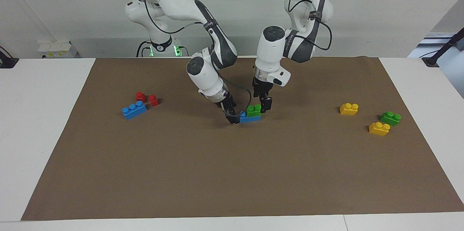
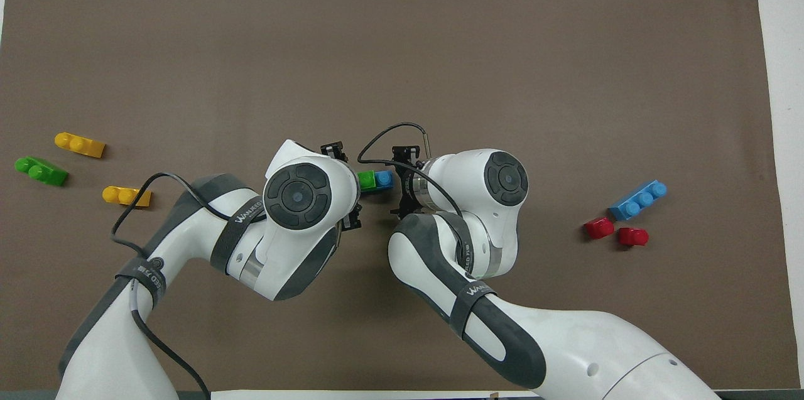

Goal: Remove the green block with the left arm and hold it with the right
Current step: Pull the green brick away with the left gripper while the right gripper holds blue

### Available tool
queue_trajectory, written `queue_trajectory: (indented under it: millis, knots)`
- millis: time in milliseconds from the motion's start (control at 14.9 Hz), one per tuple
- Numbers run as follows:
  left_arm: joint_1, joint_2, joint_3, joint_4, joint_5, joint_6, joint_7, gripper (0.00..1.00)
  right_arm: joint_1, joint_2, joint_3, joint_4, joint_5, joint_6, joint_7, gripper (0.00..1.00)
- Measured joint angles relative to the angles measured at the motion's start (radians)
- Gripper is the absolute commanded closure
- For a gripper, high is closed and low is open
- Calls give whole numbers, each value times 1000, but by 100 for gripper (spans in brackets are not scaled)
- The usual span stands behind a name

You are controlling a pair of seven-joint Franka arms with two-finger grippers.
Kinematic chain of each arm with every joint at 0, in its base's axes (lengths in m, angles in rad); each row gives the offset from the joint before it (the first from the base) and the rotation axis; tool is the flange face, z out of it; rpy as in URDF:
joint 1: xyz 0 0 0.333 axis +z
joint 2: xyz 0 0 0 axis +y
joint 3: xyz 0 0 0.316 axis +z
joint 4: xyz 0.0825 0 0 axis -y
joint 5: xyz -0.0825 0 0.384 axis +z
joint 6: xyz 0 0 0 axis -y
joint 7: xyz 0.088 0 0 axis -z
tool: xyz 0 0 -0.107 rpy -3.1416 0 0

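The green block (image 1: 253,110) sits stacked on a blue brick (image 1: 251,118) in the middle of the brown mat; both also show in the overhead view, the green block (image 2: 366,181) and the blue brick (image 2: 384,179). My left gripper (image 1: 265,106) is down at the green block's end, on the side toward the left arm's end of the table. My right gripper (image 1: 233,117) is low at the blue brick's other end and open. In the overhead view both hands cover much of the stack.
A second green block (image 1: 390,118) and two yellow bricks (image 1: 349,108) (image 1: 379,128) lie toward the left arm's end of the table. A blue three-stud brick (image 1: 134,109) and two red pieces (image 1: 140,96) (image 1: 153,100) lie toward the right arm's end.
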Motion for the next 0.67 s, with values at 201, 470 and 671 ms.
queue_trajectory:
  millis: [201,470,671]
  knots:
    - [-5,20,0,0,39,18,-32,0,3,0,0,2,0,5,0,15]
    - [-5,22,1,5,44,22,-34,0,8,0,0,4,0,14,0,53]
    - [-5,22,2,8,45,22,-34,0,11,0,0,4,0,14,0,100]
